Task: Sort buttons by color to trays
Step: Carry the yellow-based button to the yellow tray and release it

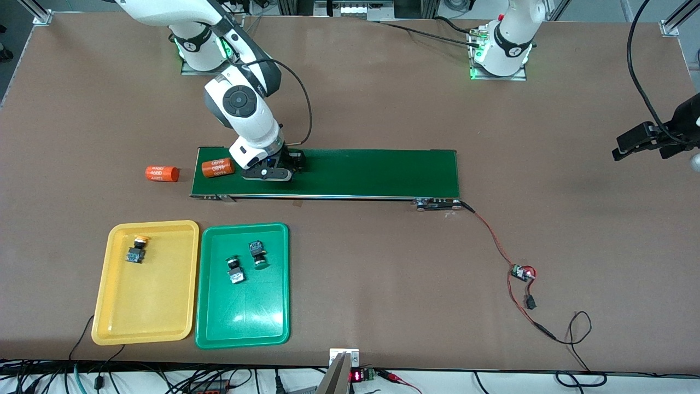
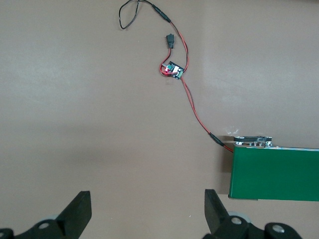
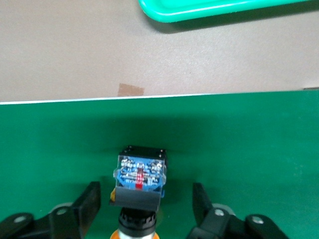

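Nearest, the yellow tray (image 1: 104, 284) holds one button and the green tray (image 1: 243, 328) two. Farther, on the conveyor belt (image 1: 372, 172), the right gripper (image 3: 145, 191) straddles the last button (image 3: 140, 179), jaws apart, not gripping. An off-centre squeeze could twist it loose. The left gripper (image 2: 148, 206) waits wide open over bare table.

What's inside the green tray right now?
Two buttons with green caps lie in the green tray, toward its end nearer the conveyor belt. Nothing in the tray is covered.
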Robot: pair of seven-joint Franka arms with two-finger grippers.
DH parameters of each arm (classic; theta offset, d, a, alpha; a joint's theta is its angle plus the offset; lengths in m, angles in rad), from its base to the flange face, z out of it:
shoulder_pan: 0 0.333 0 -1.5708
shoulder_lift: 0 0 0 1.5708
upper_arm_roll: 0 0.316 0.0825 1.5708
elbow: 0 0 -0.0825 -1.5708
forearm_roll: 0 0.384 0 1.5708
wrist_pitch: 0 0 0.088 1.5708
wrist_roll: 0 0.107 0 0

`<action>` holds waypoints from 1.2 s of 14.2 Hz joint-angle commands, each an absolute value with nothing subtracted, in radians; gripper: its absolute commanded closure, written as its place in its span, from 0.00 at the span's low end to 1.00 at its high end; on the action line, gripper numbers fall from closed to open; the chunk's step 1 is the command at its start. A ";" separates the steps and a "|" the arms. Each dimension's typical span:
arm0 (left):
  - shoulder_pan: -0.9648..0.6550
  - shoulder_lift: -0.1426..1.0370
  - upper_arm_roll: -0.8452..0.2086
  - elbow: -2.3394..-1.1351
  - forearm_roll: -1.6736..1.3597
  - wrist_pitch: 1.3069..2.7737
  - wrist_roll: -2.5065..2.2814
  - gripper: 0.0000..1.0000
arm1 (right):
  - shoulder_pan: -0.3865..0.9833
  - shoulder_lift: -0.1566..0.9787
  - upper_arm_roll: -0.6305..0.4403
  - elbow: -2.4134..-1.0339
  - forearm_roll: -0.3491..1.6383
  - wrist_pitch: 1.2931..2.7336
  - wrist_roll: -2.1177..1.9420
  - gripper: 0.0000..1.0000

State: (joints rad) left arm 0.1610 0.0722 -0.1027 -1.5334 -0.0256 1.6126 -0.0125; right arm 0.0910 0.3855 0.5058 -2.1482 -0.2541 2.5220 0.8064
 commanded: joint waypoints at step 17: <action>0.160 0.049 -0.101 -1.552 -0.026 1.626 -0.012 0.00 | -0.029 0.524 0.224 -1.754 -0.287 2.293 0.172 0.99</action>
State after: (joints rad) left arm 0.1630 0.0722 -0.1027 -1.5334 -0.0256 1.6133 -0.0126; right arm -0.0237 0.4414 0.2346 -1.8319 -0.2777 2.3019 0.2231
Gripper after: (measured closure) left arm 0.000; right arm 0.564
